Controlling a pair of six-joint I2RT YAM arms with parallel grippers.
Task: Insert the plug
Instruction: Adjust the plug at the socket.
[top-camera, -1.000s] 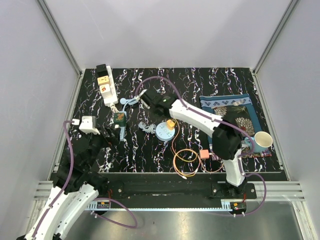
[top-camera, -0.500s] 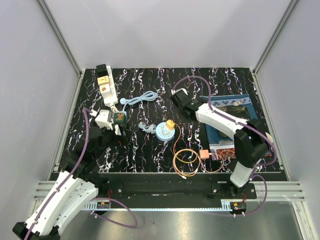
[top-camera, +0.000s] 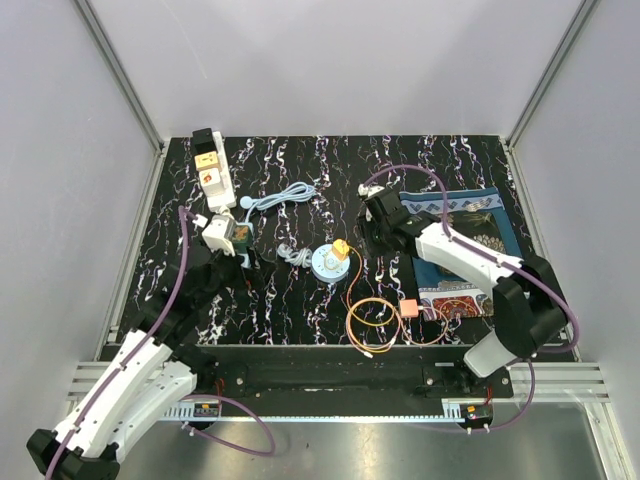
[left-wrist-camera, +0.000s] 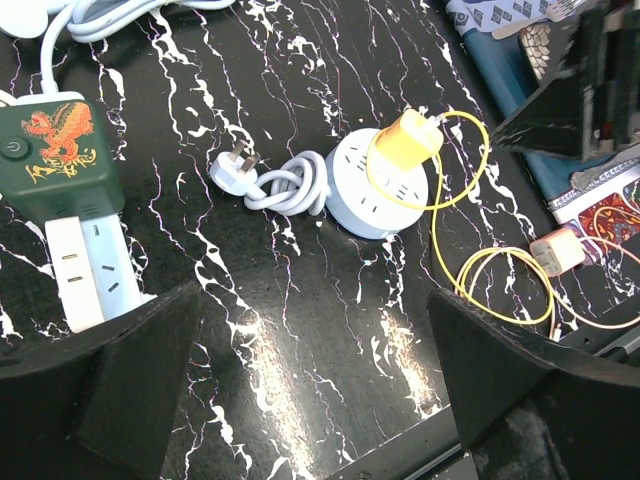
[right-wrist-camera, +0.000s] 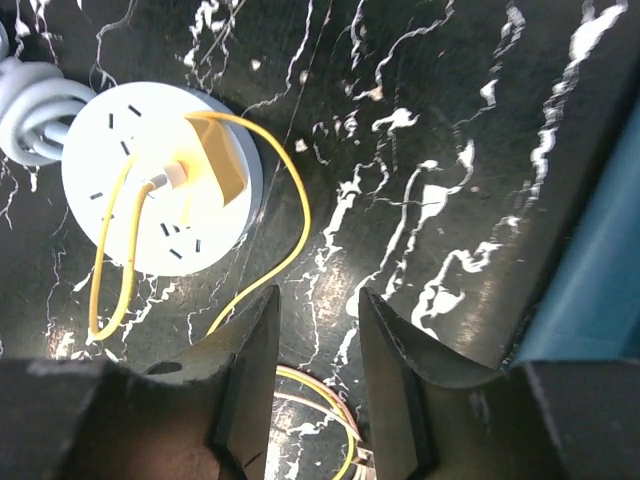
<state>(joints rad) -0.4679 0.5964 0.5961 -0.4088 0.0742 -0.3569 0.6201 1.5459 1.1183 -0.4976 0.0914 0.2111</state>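
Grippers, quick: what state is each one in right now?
Left gripper: wide open, holding nothing.
Right gripper: partly open, nothing between its fingers.

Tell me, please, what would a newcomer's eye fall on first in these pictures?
First, the round white socket at the middle of the black marbled table, with a yellow plug on top of it. Next, the green-and-white power strip with an orange emblem at the left, and the patterned blue mat at the right.
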